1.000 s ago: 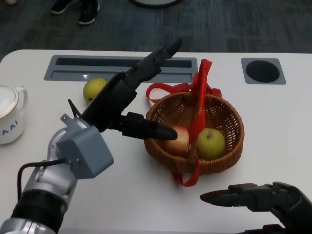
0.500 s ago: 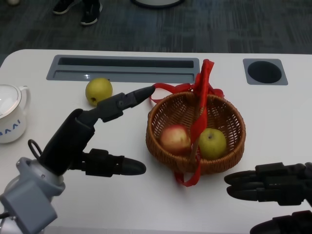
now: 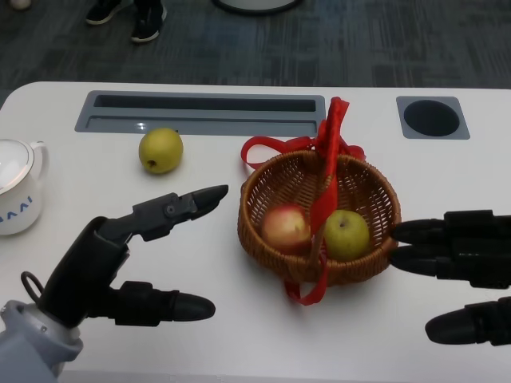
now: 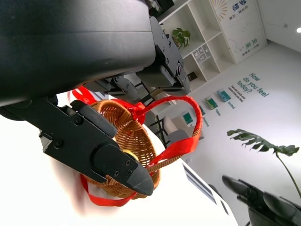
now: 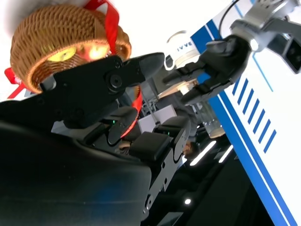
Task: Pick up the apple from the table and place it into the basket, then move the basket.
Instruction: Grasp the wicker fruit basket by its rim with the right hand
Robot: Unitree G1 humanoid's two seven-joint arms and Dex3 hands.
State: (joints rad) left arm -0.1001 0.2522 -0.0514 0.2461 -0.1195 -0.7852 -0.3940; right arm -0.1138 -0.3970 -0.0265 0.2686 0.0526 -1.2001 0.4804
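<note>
While both hands hold nothing, the left hand (image 3: pixel 120 259) and right hand (image 3: pixel 463 271) spread their fingers beside the basket (image 3: pixel 367 179). The apple (image 3: pixel 286 227) sits inside it, next to a pear (image 3: pixel 346 234). Farther back lies another pear (image 3: pixel 160 150).

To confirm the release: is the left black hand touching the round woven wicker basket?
Apart. The head view shows white table between the left hand and the wicker basket.
</note>
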